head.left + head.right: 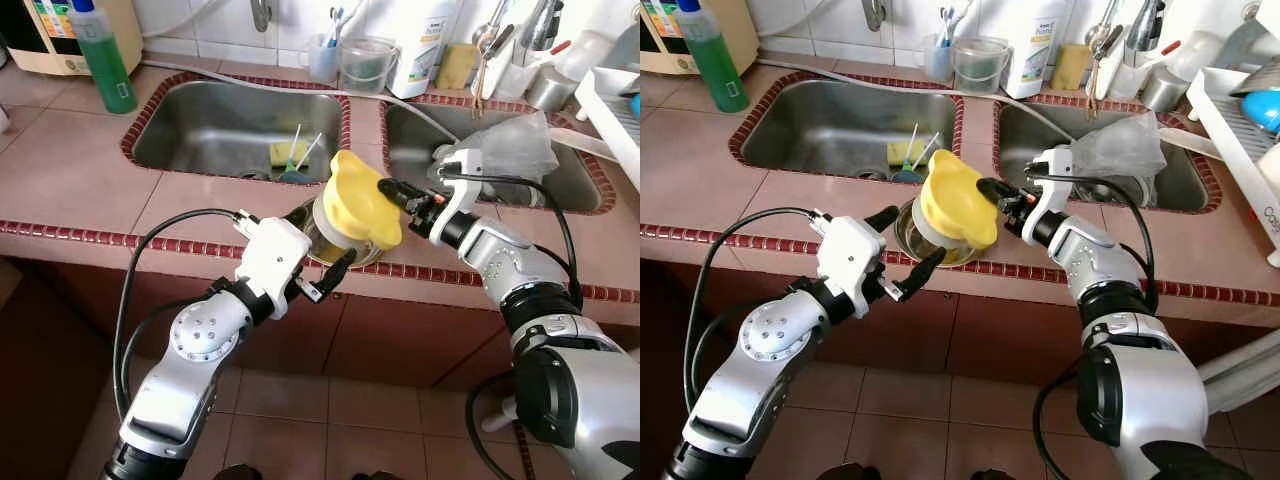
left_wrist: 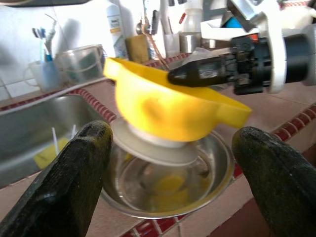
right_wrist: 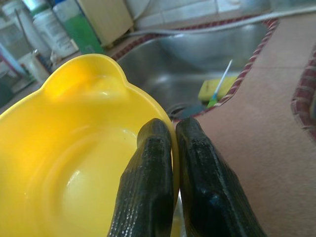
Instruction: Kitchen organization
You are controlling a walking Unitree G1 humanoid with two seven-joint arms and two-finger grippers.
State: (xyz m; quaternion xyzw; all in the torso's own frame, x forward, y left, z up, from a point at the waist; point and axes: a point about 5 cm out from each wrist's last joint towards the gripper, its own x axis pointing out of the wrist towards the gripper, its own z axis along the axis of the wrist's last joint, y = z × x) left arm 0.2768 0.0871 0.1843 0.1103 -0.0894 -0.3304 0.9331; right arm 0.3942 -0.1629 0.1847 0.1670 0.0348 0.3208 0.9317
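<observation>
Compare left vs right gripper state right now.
The left gripper is open, its fingers apart on either side of the shiny steel bowl, touching nothing. The right gripper is shut, pinching the rim of the yellow plastic bowl. Both sit at the tiled counter's front edge.

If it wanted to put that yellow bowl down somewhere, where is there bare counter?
Bare tile lies left of the steel bowl, in front of the left sink, below the green bottle. Behind the sinks it is crowded: cups, bottles, utensils. The right gripper pinches the yellow bowl.

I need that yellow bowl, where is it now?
The yellow bowl sits tilted over the steel bowl at the counter's front edge, pinched by the right pincer.
</observation>
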